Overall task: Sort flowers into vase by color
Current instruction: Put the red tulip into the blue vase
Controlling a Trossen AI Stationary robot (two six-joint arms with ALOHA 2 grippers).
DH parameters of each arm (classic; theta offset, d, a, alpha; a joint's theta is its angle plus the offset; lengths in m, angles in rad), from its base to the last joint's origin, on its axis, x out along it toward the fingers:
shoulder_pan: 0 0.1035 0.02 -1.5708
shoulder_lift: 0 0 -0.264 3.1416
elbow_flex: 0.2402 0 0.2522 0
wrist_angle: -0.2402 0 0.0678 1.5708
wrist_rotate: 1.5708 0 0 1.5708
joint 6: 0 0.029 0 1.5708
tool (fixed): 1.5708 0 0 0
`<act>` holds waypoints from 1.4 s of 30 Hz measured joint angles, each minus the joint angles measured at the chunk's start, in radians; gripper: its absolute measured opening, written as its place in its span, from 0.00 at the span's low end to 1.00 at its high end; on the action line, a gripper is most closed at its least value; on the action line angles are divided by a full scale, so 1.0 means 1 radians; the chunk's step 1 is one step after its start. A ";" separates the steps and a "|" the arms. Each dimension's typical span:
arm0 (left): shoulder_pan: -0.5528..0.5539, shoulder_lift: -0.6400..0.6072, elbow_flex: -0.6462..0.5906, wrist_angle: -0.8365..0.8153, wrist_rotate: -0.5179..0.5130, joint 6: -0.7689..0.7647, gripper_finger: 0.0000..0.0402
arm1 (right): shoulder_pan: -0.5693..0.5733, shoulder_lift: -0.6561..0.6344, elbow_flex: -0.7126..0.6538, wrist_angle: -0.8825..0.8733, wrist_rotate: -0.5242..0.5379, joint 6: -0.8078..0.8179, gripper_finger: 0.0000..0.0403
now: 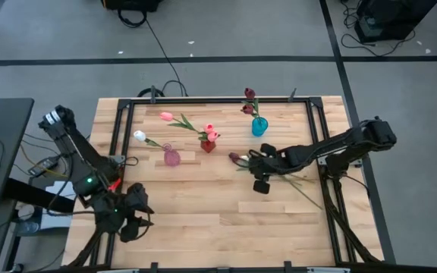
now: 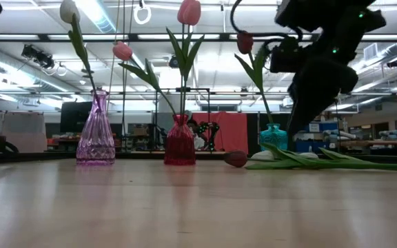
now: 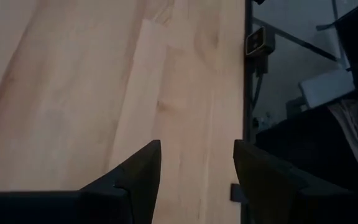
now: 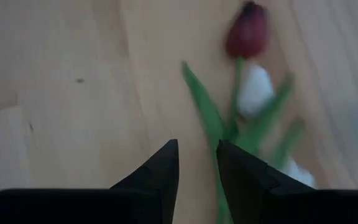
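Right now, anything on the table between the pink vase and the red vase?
No. High view shows bare wood between the pink vase and the red vase; the low view agrees.

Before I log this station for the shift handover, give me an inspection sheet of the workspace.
Surface: wooden table, bare at front.
Job's things: purple vase holds a white tulip; red vase holds pink tulips; teal vase holds maroon tulips; loose maroon tulip and white tulip lie flat.
Clutter: nothing seen.
End effectors: left end effector open over the front-left corner; right end effector above the loose stems, nothing gripped.
Cables: black cable on the floor behind.
Surroundings: grey floor, equipment.
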 joint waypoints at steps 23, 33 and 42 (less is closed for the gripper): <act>-0.027 0.097 0.000 0.136 -0.001 -0.038 0.51 | -0.039 0.164 0.000 0.138 0.129 -0.176 0.30; -0.027 0.097 0.000 0.133 0.000 -0.041 0.51 | -0.040 0.166 0.000 -0.017 0.104 -0.116 0.30; -0.027 0.097 0.000 0.131 -0.001 -0.041 0.51 | -0.057 0.166 0.000 -0.039 0.070 -0.146 0.29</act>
